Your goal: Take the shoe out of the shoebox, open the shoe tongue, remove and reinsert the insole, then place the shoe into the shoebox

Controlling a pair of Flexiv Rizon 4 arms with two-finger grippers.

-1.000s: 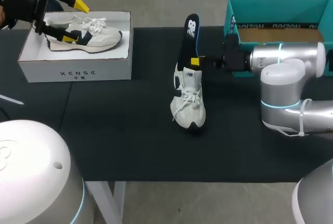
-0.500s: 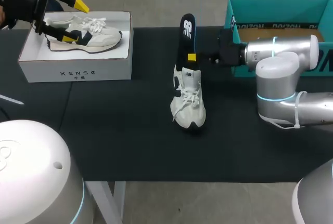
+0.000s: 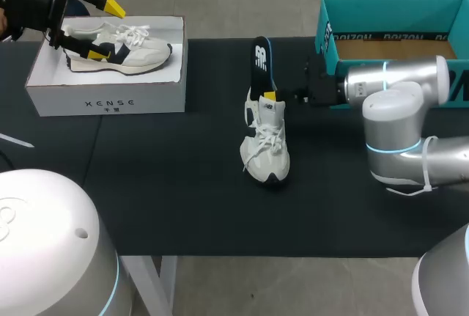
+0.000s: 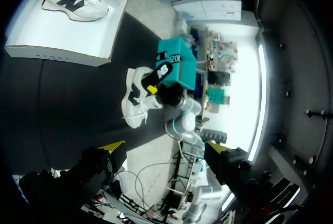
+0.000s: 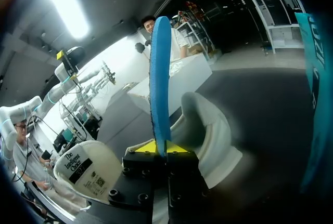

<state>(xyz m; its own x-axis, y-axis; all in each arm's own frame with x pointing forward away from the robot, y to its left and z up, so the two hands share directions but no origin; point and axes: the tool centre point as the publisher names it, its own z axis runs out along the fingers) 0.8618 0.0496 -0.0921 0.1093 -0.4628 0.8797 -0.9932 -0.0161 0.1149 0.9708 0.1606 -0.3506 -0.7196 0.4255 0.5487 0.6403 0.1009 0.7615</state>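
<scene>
The right pincer (image 3: 270, 96) pinches a thin black foam insole with a blue underside (image 3: 260, 63) near its lower end. The strip stands upright beyond it, its foot at the mouth of the white lace-up sneaker (image 3: 266, 140) just beneath. Light and floppy (probably bending under any push), it wants a low grip across its faces. The left pincer (image 3: 102, 30) hangs spread, empty.

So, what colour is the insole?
The insole is black on top with a blue edge; the head view shows both best.

Txt: white box (image 3: 106, 103) front, teal shoebox (image 3: 366, 37) wall; logo: insole (image 3: 261, 63)
</scene>
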